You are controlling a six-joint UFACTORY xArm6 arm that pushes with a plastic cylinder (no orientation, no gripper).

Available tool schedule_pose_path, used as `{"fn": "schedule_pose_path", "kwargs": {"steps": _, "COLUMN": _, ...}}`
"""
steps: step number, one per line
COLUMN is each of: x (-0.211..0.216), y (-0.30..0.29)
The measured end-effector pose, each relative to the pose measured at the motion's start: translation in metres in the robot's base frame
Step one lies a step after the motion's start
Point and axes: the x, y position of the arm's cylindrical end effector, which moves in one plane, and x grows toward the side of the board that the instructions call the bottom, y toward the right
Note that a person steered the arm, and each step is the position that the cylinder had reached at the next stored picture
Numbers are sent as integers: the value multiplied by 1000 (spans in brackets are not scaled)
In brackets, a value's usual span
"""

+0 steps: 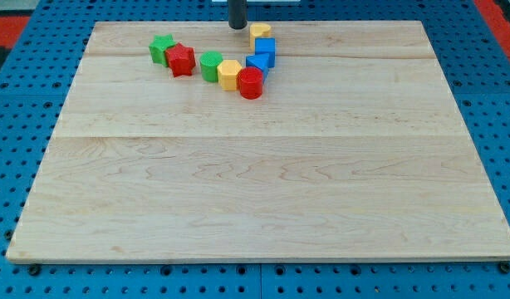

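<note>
My tip [237, 27] stands at the view's top edge of the wooden board [263, 208], just left of a yellow block [259, 32] and close to it; I cannot tell whether they touch. Below that yellow block sits a blue cube [266, 49], then another blue block [257, 63]. A red cylinder [250, 82] lies beneath these, with a yellow hexagonal block [229, 74] and a green cylinder [210, 66] to its left. Further left are a red star-shaped block [181, 60] and a green star-shaped block [162, 47], touching each other.
The board rests on a blue perforated table [14, 100]. Red surface shows at the view's top corners [500, 12].
</note>
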Motion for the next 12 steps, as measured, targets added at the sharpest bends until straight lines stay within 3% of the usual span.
{"fn": "schedule_pose_path", "kwargs": {"steps": 2, "x": 37, "y": 34}}
{"fn": "schedule_pose_path", "kwargs": {"steps": 4, "x": 28, "y": 224}}
{"fn": "schedule_pose_path", "kwargs": {"steps": 5, "x": 69, "y": 145}}
{"fn": "schedule_pose_path", "kwargs": {"steps": 6, "x": 148, "y": 219}}
{"fn": "schedule_pose_path", "kwargs": {"steps": 7, "x": 118, "y": 313}}
{"fn": "schedule_pose_path", "kwargs": {"steps": 8, "x": 80, "y": 217}}
{"fn": "schedule_pose_path", "kwargs": {"steps": 12, "x": 133, "y": 209}}
